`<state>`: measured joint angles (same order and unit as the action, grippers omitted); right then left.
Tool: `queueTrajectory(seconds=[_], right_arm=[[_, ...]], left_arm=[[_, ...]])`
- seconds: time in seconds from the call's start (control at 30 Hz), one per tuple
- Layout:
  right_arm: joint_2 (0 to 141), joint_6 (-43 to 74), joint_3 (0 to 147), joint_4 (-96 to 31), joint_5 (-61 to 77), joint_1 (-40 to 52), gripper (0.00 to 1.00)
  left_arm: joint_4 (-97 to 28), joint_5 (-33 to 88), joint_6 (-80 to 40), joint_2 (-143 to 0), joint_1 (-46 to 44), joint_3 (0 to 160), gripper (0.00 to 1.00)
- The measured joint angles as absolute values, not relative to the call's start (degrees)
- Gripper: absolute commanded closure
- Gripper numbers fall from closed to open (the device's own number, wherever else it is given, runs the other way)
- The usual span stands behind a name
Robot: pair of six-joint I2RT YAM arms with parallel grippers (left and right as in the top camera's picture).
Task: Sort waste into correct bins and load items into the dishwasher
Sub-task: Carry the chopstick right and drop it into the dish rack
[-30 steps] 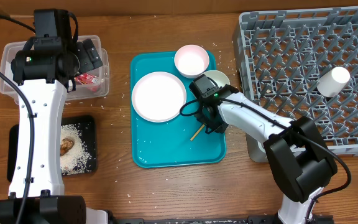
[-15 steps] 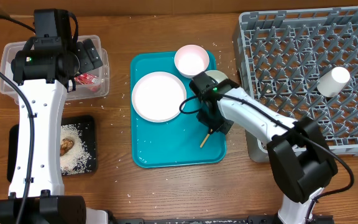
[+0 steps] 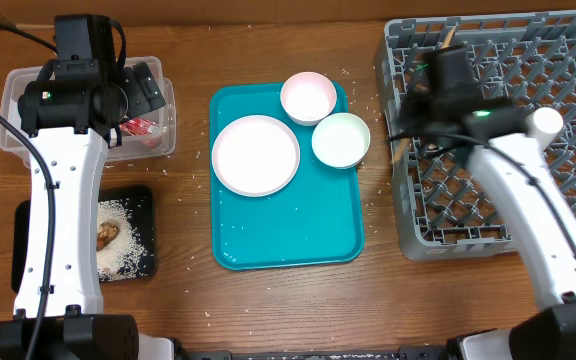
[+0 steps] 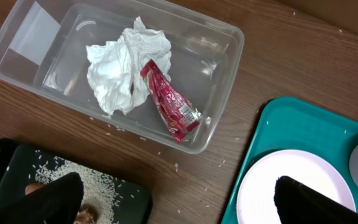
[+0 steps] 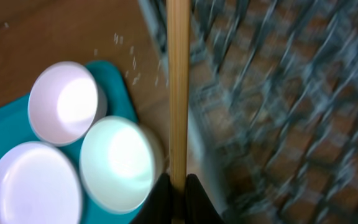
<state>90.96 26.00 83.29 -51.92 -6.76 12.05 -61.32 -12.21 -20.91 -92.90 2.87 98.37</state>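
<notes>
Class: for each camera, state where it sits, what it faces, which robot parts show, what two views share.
Overhead: above the table, looking down; left arm, right arm show.
Left wrist: above clear tub, facing down; open left gripper shows.
Right wrist: by dish rack, facing down; right gripper shut on wooden stick.
Shared: both wrist views catch the white plate.

- No text, brand, number or sign can be read in any view.
- The small red foil wrapper (image 4: pixel 169 106), lying in the clear rectangular plastic tub (image 4: pixel 227 68) just ahead of the left gripper (image 4: pixel 178 183), carries pale print near its lower end, but it is too small and blurred to make out.
</notes>
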Motion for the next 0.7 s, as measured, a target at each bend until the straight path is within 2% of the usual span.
queueTrajectory(seconds=[0.23, 0.57, 0.67, 0.7], right_arm=[[91.59, 4.19, 83.48, -44.49, -0.56, 3.95, 0.96], [101.21, -3.62, 83.48, -38.24, 4.34, 3.38, 0.92], [103.72, -4.12, 83.48, -38.61, 5.21, 3.36, 0.84], [103.98, -4.27, 83.46, -38.63, 5.67, 3.38, 0.78]], left_arm=[[-61.30, -12.21, -20.88, -92.90, 2.87, 98.37, 0.00], [-61.30, -12.21, -20.88, -92.90, 2.87, 98.37, 0.00], [-61.32, -12.21, -20.88, -92.90, 2.87, 98.37, 0.00], [-61.32, -12.21, -20.91, -92.90, 2.87, 98.37, 0.00]])
